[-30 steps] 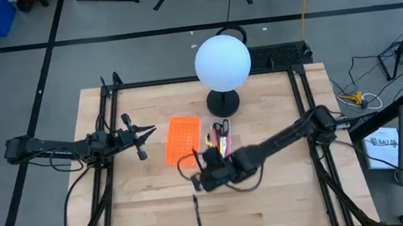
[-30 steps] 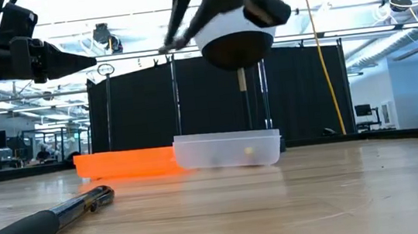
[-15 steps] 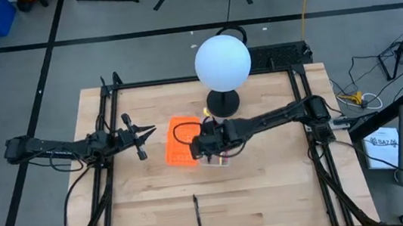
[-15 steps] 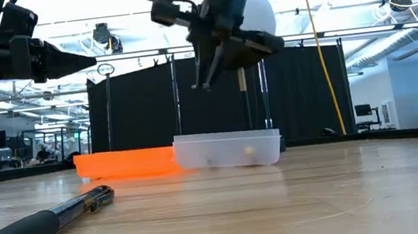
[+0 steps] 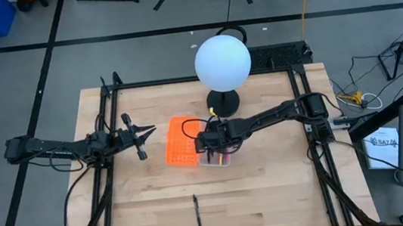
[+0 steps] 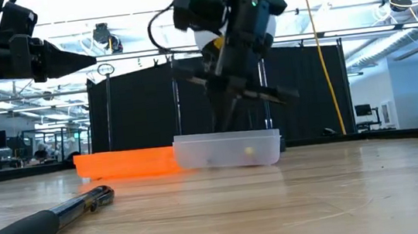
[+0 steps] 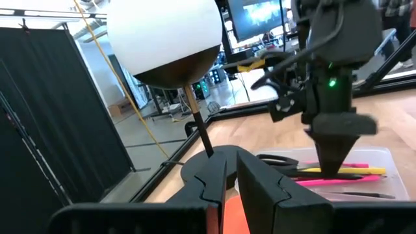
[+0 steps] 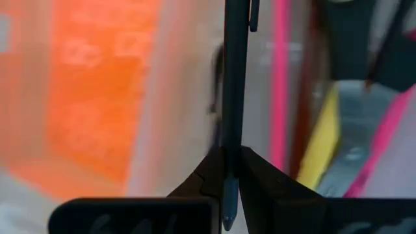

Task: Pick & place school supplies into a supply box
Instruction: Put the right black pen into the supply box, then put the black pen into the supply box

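Hovering low over the clear supply box (image 5: 216, 157) at the middle of the table (image 5: 286, 187), the right gripper (image 5: 209, 144) has its fingers clamped on a dark pen (image 8: 235, 78), which runs straight out between them in the right wrist view. Inside the box lie pink and yellow pens (image 7: 348, 177) and what looks like a pair of black-handled scissors (image 7: 286, 160), though the view there is partly blocked. An orange perforated tray (image 5: 182, 140) sits touching the box on its left side. Another black pen (image 5: 197, 212) lies alone near the table's front edge, well apart from the box. The left gripper (image 5: 142, 136), fingers nearly together and empty, waits above the table's left edge. A white globe lamp (image 5: 222, 63) stands behind the box.
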`<state>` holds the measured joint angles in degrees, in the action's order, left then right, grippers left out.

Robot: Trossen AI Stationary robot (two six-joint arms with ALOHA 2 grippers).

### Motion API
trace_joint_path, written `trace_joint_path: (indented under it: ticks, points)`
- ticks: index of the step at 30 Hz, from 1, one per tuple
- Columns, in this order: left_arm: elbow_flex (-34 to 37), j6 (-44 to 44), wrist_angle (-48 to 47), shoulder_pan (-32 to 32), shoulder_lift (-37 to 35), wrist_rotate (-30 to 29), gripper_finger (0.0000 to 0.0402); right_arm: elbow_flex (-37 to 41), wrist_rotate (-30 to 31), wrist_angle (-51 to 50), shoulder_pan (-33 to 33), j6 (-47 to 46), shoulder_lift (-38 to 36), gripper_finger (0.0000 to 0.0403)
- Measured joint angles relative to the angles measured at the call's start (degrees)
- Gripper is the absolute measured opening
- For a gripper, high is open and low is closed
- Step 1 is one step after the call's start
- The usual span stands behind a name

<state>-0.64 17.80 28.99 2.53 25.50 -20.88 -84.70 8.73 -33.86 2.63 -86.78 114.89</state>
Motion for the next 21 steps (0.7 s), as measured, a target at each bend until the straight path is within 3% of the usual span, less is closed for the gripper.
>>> trace_joint_path:
  ticks: [10, 21]
  points:
    - [0.0, 0.0, 0.7, 0.0, 0.0, 0.0, 0.0047, 3.7, -3.0, 3.6, -0.8, -1.1, 0.0, 0.0021]
    - [0.0, -0.5, -0.2, 0.0, 0.0, 0.0, 0.0047, 4.9, -4.1, 5.2, -1.1, -0.2, -0.9, 0.0098]
